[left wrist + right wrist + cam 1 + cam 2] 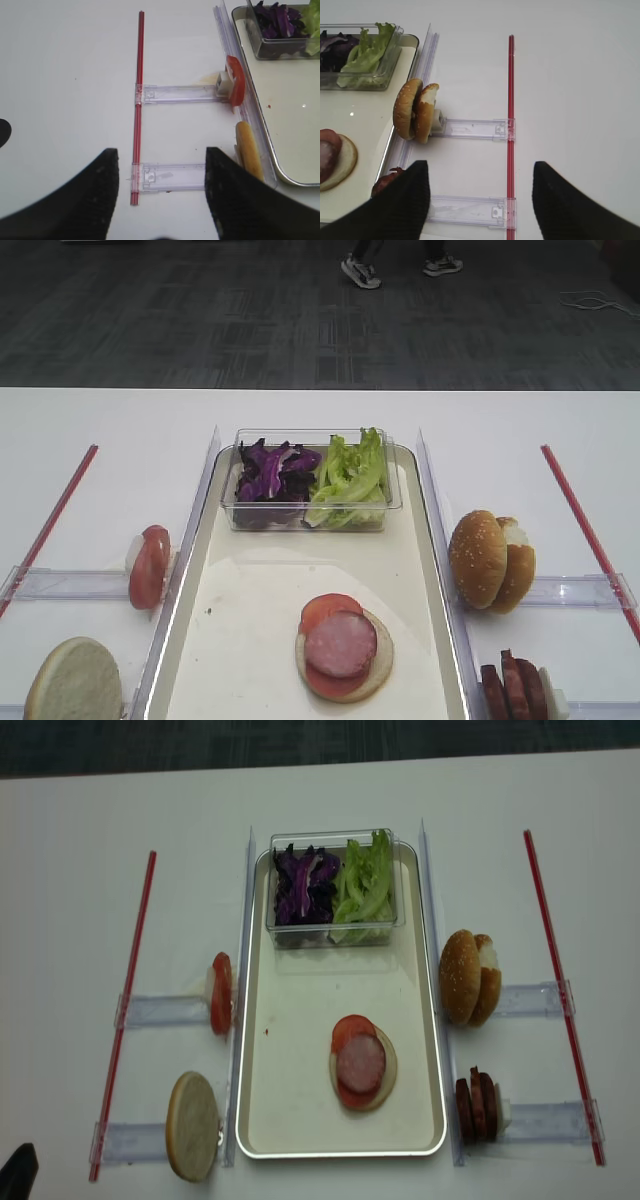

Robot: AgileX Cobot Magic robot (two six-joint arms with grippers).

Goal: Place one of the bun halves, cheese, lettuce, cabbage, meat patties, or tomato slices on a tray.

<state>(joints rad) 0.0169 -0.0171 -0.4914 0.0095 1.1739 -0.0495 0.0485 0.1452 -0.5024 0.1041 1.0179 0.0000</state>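
On tray (300, 1115): one bun half (385, 1072) stacked with tomato (349, 1029) and patty (360, 1064), plus box (333, 933) of cabbage (303, 885) and lettuce (364, 883); beside it, three more buns, perhaps three patties; both grippers (475, 195) (162, 195) spread wide, empty.

Tray (250, 660) holding stacked bun half (375, 668), tomato slice (326, 608), meat patty (341, 644), clear box (310, 515) behind
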